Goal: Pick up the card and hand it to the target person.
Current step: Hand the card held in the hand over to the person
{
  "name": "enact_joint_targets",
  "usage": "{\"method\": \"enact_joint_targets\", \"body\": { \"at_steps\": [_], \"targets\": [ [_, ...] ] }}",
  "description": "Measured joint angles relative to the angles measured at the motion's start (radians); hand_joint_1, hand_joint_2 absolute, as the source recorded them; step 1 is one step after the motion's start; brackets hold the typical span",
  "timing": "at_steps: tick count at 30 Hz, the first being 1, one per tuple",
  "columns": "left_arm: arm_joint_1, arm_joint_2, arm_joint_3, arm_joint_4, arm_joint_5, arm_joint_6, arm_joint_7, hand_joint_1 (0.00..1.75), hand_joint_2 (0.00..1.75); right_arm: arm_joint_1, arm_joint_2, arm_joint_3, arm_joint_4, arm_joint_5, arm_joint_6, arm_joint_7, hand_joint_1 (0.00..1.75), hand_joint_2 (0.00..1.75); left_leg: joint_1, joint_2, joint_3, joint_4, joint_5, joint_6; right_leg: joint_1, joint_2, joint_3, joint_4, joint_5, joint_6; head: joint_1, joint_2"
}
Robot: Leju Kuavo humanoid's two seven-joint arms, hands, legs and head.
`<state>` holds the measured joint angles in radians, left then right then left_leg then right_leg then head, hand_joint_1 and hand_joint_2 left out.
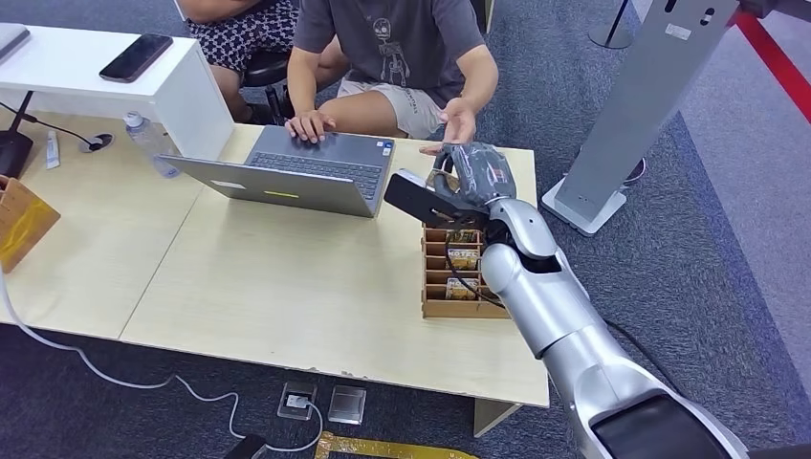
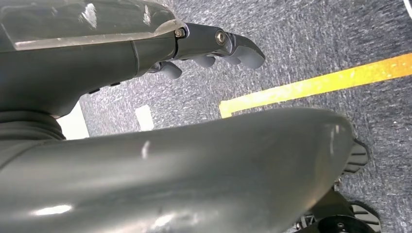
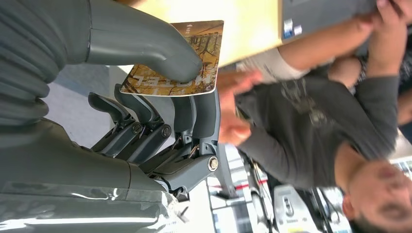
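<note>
The card is already off the table and the handover is the step in hand. In the head view the right hand [image 1: 475,177], right of centre in the frame, is raised above the wooden rack [image 1: 457,273] at the table's far right corner, and it holds the card [image 1: 418,200], which is mostly hidden there in the grip. The right wrist view shows the grasp more clearly: the thick thumb presses the card's printed face [image 3: 187,58] in the upper middle of that picture, with the darker fingers [image 3: 204,114] backing it from the other side, so the card is pinched and not released. The seated person in the grey shirt [image 1: 402,43], at the top centre of the head view, has one hand on the laptop keys and the other hand [image 1: 459,122] open, palm turned toward the robot, just beside the robot's hand; whether it touches the card yet cannot be told. The next move, as I judge it, calls for bringing the card's free edge into that open palm and keeping the pinch firm until the person's fingers close on it, then easing the thumb off. The left hand [image 2: 214,48], in the upper part of its wrist view above dark carpet, has its fingers curled in with nothing in them.
</note>
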<state>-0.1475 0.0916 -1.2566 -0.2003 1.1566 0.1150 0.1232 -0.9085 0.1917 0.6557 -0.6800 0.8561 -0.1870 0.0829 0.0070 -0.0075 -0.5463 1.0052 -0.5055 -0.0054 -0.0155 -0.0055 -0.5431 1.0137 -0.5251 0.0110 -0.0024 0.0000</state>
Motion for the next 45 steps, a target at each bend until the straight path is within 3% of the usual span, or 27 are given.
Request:
{"method": "enact_joint_targets", "body": {
  "at_steps": [13, 23, 37, 41, 45],
  "targets": [
    [0.015, 0.0, 0.001, 0.0, 0.019, -0.009, -0.018, 0.0, 0.0, 0.0, 0.032, 0.023, 0.148, 0.013, -0.026, 0.005, 1.75, 1.75, 0.0, 0.0, 0.0, 0.0, 0.0, 0.0, 0.0, 0.0, 0.0, 0.0, 0.0, 0.0, 0.0, 0.0],
    [0.014, 0.0, 0.001, 0.0, 0.019, -0.008, -0.017, 0.0, 0.0, -0.031, 0.033, 0.023, 0.18, 0.004, -0.105, -0.003, 1.75, 1.75, 0.0, 0.001, 0.001, 0.0, 0.0, 0.0, 0.0, 0.001, 0.0, 0.0, 0.0, 0.0, 0.002, 0.0],
    [0.01, -0.004, 0.001, 0.0, 0.021, 0.0, -0.006, 0.0, 0.0, -0.101, 0.033, 0.023, 0.189, 0.016, -0.111, -0.002, 1.75, 1.75, 0.0, 0.001, 0.001, 0.001, 0.0, 0.0, 0.0, 0.001, 0.0, 0.0, 0.0, 0.0, 0.002, 0.0],
    [0.01, -0.005, 0.001, 0.0, 0.022, 0.001, -0.004, 0.0, 0.0, -0.104, 0.033, 0.023, 0.191, 0.016, -0.111, -0.002, 0.0, 1.75, 0.0, 0.001, 0.001, 0.001, 0.0, 0.0, 0.0, 0.001, 0.0, 0.0, 0.0, 0.0, 0.002, 0.0],
    [0.01, -0.005, 0.001, 0.0, 0.023, 0.0, -0.004, 0.0, 0.0, -0.105, 0.033, 0.023, 0.193, 0.016, -0.11, -0.005, 0.0, 1.75, 0.0, 0.001, 0.001, 0.001, 0.0, 0.0, 0.0, 0.001, 0.0, 0.0, 0.0, 0.0, 0.001, 0.0]
  ]
}}
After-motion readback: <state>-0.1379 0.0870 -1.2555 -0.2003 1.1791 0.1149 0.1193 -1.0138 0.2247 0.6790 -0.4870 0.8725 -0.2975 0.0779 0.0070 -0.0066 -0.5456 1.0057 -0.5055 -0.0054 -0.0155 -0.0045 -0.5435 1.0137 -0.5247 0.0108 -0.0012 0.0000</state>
